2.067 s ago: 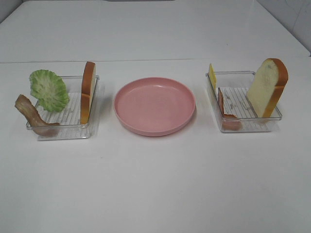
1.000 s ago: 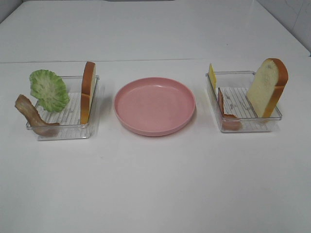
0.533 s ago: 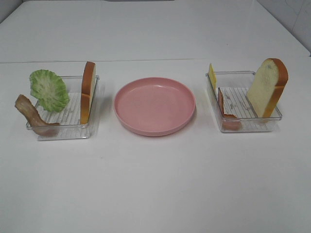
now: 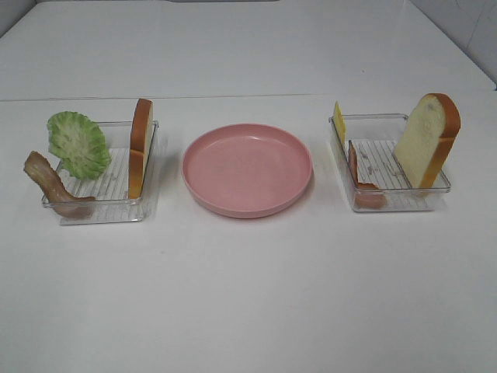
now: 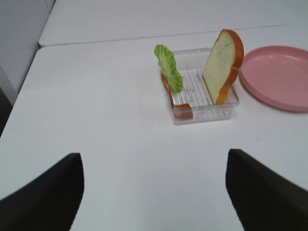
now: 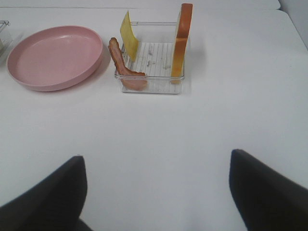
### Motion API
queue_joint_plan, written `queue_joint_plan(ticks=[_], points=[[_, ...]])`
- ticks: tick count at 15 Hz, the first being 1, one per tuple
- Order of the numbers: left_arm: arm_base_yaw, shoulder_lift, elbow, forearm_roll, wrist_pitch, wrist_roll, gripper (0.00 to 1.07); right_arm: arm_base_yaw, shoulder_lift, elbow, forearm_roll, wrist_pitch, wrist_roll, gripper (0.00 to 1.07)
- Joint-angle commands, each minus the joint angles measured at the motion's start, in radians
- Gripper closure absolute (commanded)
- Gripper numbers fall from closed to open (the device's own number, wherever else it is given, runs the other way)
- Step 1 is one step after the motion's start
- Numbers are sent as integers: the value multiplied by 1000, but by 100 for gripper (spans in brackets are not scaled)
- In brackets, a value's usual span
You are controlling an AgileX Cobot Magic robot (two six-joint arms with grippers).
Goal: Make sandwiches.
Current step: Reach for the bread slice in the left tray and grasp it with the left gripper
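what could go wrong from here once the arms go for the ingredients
1. The bread slice in the right tray stands on edge, leaning at the tray's right side; a nudge may topple it out.
2. The bacon strip overhangs the rim of the left tray beside the lettuce; a grab might catch both or drag the tray.
3. The cheese square stands thin against the tray wall, likely hard to pinch.

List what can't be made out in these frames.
- Wrist views: left tool and right tool are blurred, their fingers cut off by the frame edge. Exterior high shows neither.
- Left wrist: reddish-brown bacon strip mostly hidden behind green ruffled lettuce leaf.
- Exterior high: yellow cheese square edge-on, face unseen.
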Motion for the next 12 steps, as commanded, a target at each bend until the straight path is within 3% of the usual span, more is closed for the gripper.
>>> queue_joint_plan(ticks=[1,4,7,12], points=[[2,126,-14,-42,-134,-4,29,-2,-12,1,6,-12,6,31],[2,464,-67,-125,-281,-1,29,-2,-12,1,6,-12,6,31],[2,780,-239,-146,-264,1,29,-2,-12,1,6,-12,6,31],[-9,1153,-535,-184,-133,1,29,-2,-12,1,6,-12,6,31]])
